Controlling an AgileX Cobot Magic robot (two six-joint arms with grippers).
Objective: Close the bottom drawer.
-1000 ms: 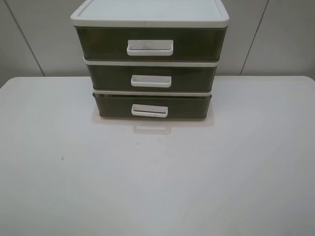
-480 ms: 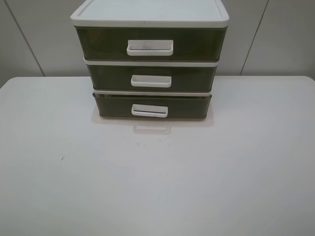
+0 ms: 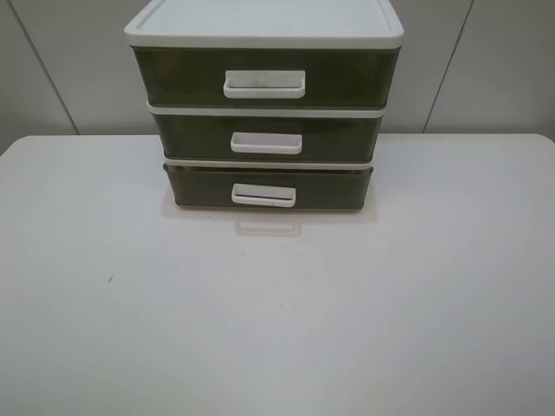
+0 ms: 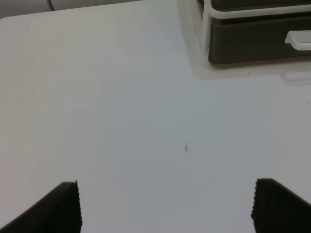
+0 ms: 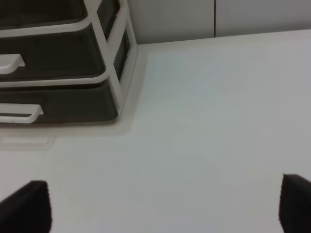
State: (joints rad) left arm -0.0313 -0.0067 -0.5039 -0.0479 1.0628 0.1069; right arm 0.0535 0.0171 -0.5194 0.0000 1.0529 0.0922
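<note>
The white-framed three-drawer unit [image 3: 264, 30] stands at the back middle of the white table. The bottom drawer [image 3: 199, 188], smoky-brown with a white loop handle [image 3: 264, 195], sticks out a little in front of the frame. It also shows in the left wrist view [image 4: 252, 41] and in the right wrist view [image 5: 73, 104]. Neither gripper shows in the high view. My left gripper [image 4: 165, 206] is open and empty over bare table, well short of the unit. My right gripper [image 5: 165, 206] is open and empty, off the unit's right front corner.
The middle drawer [image 3: 191, 137] and the taller top drawer [image 3: 173, 78] sit above the bottom one. The white table [image 3: 277, 321] spreads wide in front of the unit, with a small dark speck [image 3: 109, 279] at the left. A grey panelled wall [image 3: 61, 69] stands behind.
</note>
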